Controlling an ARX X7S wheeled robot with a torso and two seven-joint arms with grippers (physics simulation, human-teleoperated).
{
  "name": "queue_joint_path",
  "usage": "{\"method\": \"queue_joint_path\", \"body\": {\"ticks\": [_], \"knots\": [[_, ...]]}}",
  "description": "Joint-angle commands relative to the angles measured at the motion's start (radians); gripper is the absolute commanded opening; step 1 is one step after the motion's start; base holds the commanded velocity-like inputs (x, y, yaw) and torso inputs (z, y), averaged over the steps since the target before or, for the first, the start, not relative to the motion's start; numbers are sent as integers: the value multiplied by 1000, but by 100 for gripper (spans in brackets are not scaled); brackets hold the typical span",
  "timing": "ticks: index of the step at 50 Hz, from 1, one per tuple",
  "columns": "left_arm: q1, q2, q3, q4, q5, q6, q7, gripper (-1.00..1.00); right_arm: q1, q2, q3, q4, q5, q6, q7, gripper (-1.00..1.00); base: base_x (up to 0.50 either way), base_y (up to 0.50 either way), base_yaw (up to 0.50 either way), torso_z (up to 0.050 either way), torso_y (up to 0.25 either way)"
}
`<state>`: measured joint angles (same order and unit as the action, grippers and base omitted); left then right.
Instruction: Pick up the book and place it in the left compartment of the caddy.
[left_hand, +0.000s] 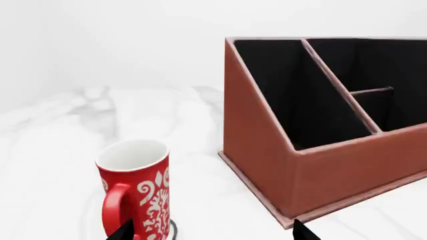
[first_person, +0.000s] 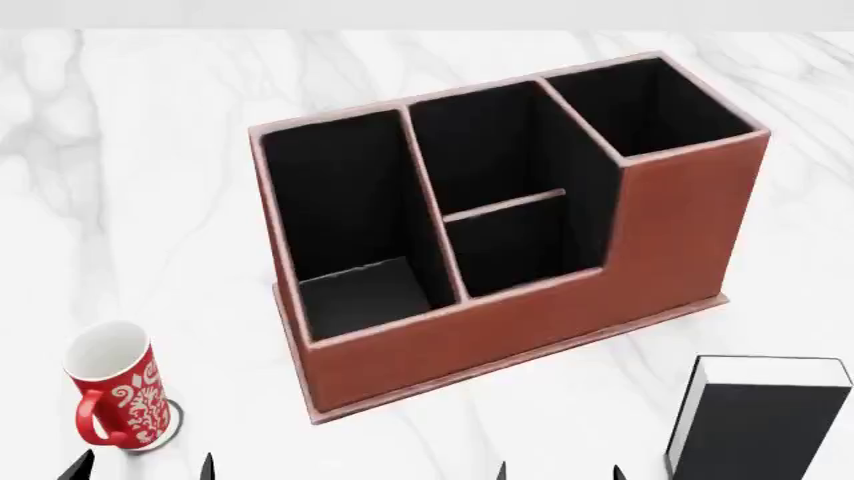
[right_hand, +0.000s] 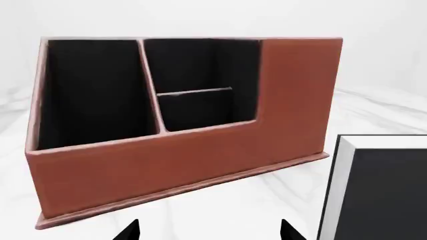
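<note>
The reddish-brown caddy (first_person: 534, 315) stands mid-table, its long left compartment (first_person: 350, 215) empty and black-lined. It also fills the left wrist view (left_hand: 280, 165) and the right wrist view (right_hand: 180, 160). The black book (first_person: 774, 425) with white page edges rests at the front right, also seen in the right wrist view (right_hand: 383, 195). My right gripper (first_person: 559, 470) is open at the near edge, left of the book, with bare table between its tips (right_hand: 209, 231). My left gripper (first_person: 143, 466) is open just before the mug, holding nothing (left_hand: 212, 231).
A red-and-white mug (first_person: 118, 388) stands at the front left, close to my left gripper's fingertips (left_hand: 122, 231). The white marble table (first_person: 134, 180) spreads around the caddy.
</note>
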<state>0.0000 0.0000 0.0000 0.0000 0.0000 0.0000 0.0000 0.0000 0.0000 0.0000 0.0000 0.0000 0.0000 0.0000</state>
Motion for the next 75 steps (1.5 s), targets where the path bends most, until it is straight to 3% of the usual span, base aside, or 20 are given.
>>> {"method": "queue_joint_path", "body": {"ticks": [1, 25, 46, 63, 75], "knots": [[2, -15, 15, 6, -54, -25, 6, 100, 0, 16, -24, 1, 8, 3, 22, 100, 0, 0, 0, 0, 0], [4, -54, 67, 25, -4, -75, -72, 100, -22, 49, -46, -42, 68, 24, 75, 100, 0, 0, 0, 0, 0], [68, -103, 109, 500, 34, -276, -115, 100, -53, 107, -52, -390, 111, 186, 137, 100, 0, 0, 0, 0, 0], [62, -129, 104, 744, -1, -425, -129, 100, -43, 147, -76, -675, 137, 341, 170, 100, 0, 0, 0, 0, 0], [55, -146, 107, 843, -6, -490, -141, 100, -29, 169, -83, -748, 129, 403, 197, 100, 0, 0, 0, 0, 0]]}}
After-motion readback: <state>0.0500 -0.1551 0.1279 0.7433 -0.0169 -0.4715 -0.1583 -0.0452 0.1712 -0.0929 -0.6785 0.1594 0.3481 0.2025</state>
